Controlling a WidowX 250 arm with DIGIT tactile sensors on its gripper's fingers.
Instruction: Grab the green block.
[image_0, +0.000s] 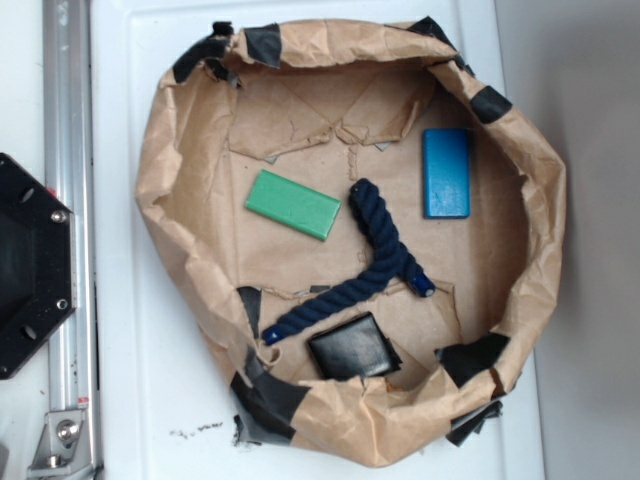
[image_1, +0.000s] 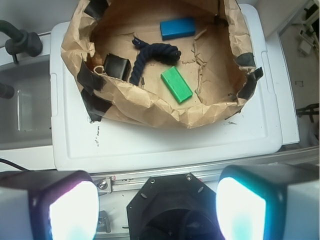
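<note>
Wrist view, bottom edge: the pincer (image_1: 157, 210) fills the lower corners, two blurred glowing fingers (image_1: 72, 212) set wide apart, nothing between them (not visible at all in the exterior view). Between the fingers sits the black octagonal base plate (image_1: 170, 205) on a metal rail (image_1: 130, 182); exterior view has the same plate at the left edge beside the vertical rail.

Next up the frame: white counter (image_1: 165, 145), a few dark specks on its left part. On it sits a crumpled brown paper basin (image_1: 150, 107) with black tape patches (image_1: 90, 82) on its rim.

Inside the basin, nearest the wrist camera: the green block (image_1: 176, 84), lying flat on the paper floor, tilted diagonally, lower centre-right of the basin in the wrist view. In the exterior view it's left of centre (image_0: 293, 203), untouched, well apart from the pincer. Just beside it is the dark blue rope (image_1: 152, 55), bent in a V shape; its upper end comes close to the block's right end in the exterior view, whether it touches I cannot tell.

Left of the rope in the wrist view: black square pad (image_1: 116, 66), near the basin wall (bottom centre in the exterior view, by the rope's lower left end).

Farthest: blue block (image_1: 177, 28), flat, top centre of the wrist view, upper right of the basin in the exterior view, clear of the rope.
</note>
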